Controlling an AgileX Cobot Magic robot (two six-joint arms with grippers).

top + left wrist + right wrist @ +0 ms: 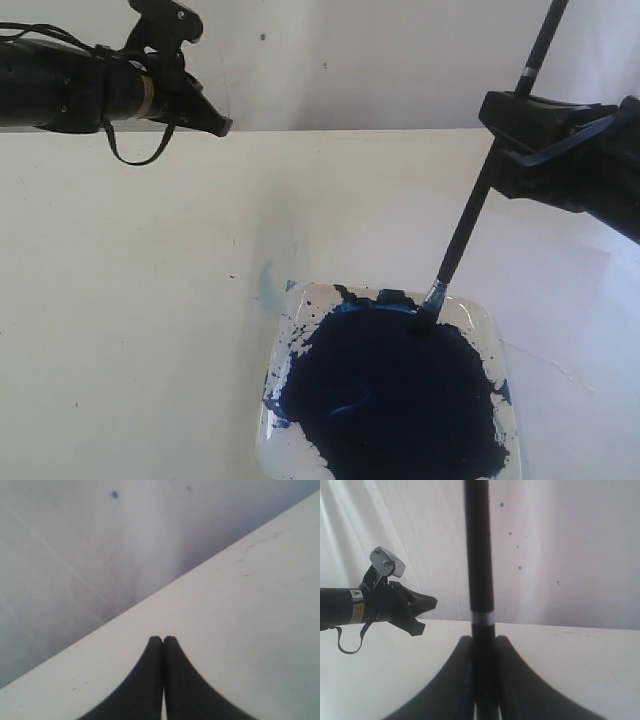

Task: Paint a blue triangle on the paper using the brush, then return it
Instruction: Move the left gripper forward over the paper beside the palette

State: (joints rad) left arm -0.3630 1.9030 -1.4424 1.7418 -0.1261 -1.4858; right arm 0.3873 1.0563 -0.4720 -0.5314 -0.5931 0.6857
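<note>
My right gripper (503,125) (483,640) is shut on the black handle of the brush (465,225) (479,555). The brush is held steeply tilted. Its silver ferrule and blue tip (430,312) rest at the far edge of the dark-blue paint pool (390,395) in the clear dish (482,318). The pale paper (570,285) lies faintly to the right of and behind the dish. No blue triangle shows on it. My left gripper (222,126) (163,639) hovers shut and empty above the table's far left.
A faint pale-blue smear (266,280) marks the table just left of the dish. Blue splashes dot the dish rim. The left arm (395,602) also shows in the right wrist view. A white wall stands behind the table's far edge (330,131).
</note>
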